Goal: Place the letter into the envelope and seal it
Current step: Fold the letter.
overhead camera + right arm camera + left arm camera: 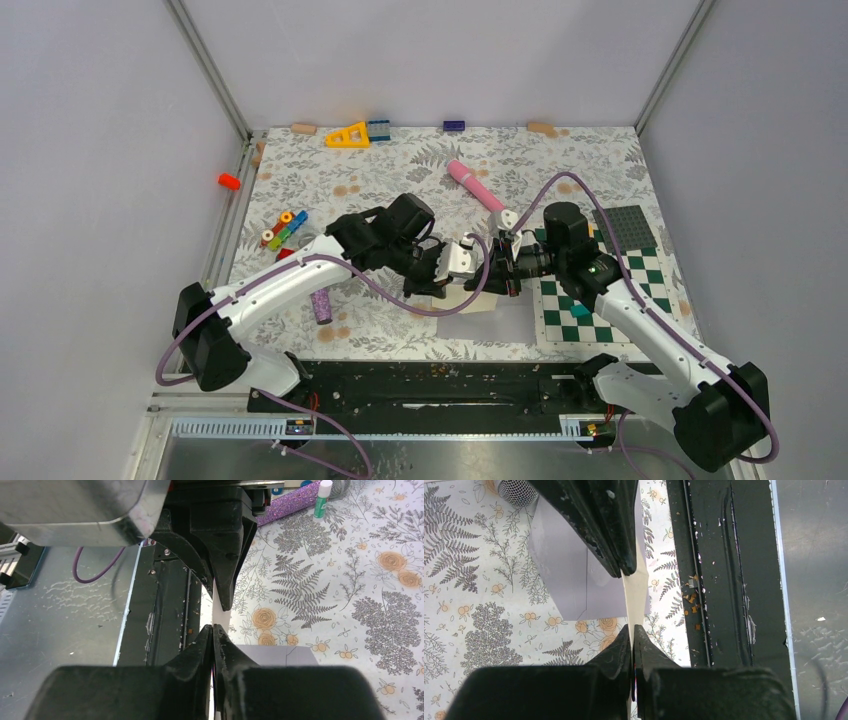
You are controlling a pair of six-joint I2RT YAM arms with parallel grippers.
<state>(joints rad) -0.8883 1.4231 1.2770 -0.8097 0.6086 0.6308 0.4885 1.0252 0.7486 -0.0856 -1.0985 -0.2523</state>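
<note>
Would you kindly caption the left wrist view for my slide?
Left end effector shut on the cream letter, edge-on; lavender envelope flat on the floral cloth.

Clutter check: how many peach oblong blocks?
2 peach oblong blocks at the far edge: one left of the yellow triangular block, one near the right corner. A peach shape by the far-left post may be a third.

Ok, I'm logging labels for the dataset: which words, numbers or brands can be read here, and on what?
No text can be read in any view.
Green tube: any print is too small to read.
Envelope and letter: no writing on the parts that show.
</note>
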